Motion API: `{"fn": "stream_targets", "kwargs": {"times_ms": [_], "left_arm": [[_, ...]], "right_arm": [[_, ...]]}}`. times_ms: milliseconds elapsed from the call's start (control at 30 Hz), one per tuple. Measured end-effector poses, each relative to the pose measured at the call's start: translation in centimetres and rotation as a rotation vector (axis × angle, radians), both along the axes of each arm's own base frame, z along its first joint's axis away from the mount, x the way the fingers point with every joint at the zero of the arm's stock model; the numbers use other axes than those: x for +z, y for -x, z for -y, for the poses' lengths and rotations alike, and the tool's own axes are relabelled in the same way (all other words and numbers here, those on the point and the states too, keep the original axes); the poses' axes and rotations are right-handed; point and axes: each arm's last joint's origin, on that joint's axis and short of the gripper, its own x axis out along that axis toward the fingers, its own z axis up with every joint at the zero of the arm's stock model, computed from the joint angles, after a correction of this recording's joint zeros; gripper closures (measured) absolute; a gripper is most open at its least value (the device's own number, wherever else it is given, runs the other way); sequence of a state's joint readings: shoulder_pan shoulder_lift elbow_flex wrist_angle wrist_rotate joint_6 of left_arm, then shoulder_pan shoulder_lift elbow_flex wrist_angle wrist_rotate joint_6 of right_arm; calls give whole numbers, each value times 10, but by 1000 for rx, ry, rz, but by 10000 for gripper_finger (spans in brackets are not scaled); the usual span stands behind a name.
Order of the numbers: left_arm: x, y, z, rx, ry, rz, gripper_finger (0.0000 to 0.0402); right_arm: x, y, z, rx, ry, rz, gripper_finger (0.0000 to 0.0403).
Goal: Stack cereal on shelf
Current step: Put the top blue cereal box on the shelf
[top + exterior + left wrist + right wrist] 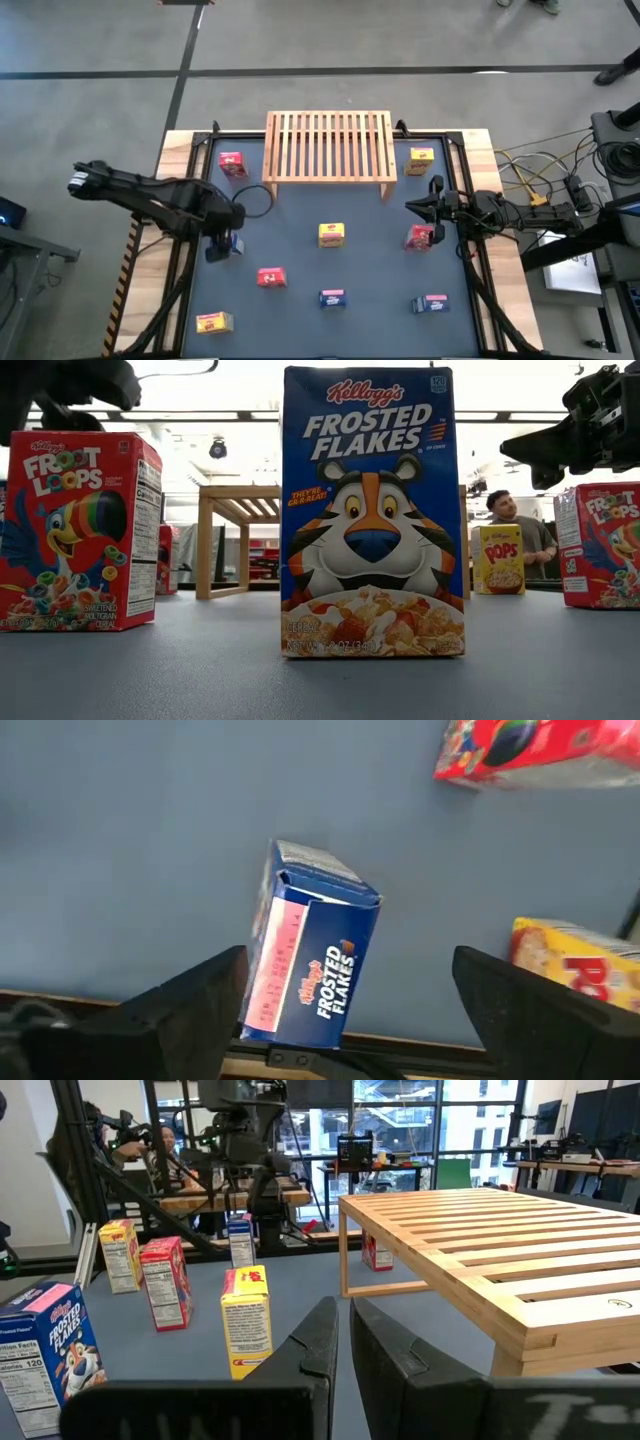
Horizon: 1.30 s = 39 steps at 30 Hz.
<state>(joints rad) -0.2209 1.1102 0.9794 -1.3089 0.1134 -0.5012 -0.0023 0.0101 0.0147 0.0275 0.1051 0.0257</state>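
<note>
My left gripper (222,243) points down over the table's left side, open, its two fingers (200,1005) still above an upright blue cereal box (312,960) without touching it. The box rests on its bottom end on the table. The wooden slatted shelf (328,145) stands at the far middle on short legs. Other cereal boxes stand about: red (232,164), yellow (332,234), red (270,277), blue (332,297). My right gripper (410,207) waits shut and level at the right edge.
More boxes stand at the right: yellow (421,160), red (421,237), blue (431,303); one lies near the front left corner (214,322). A black cable loops left of the shelf (262,200). A person (515,525) sits beyond the table's far side.
</note>
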Motion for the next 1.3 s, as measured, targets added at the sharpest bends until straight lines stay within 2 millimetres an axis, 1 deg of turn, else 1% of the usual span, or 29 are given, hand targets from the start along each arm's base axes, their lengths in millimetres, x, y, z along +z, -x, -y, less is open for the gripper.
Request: {"fn": "stream_targets", "kwargs": {"times_ms": [133,233,333,433,600,733,933,1167,1300], "left_arm": [[2,4,4,-7,-69,28,63],[6,11,4,8,-106,51,63],[9,18,3,37,-116,70,63],[8,23,1,65,-111,87,63],[-4,31,-1,77,-101,108,63],[-16,30,-1,79,-88,145,63],[-32,30,0,37,-84,92,63],[-40,33,-1,29,-90,65,63],[-49,32,-1,31,-89,67,63]], "right_arm": [[0,0,0,0,0,0,380],[0,0,0,0,0,0,380],[0,0,0,0,0,0,380],[0,0,0,0,0,0,380],[0,0,0,0,0,0,380],[0,0,0,0,0,1,380],[0,0,0,0,0,0,380],[0,0,0,0,0,1,380],[0,0,0,0,0,0,380]]}}
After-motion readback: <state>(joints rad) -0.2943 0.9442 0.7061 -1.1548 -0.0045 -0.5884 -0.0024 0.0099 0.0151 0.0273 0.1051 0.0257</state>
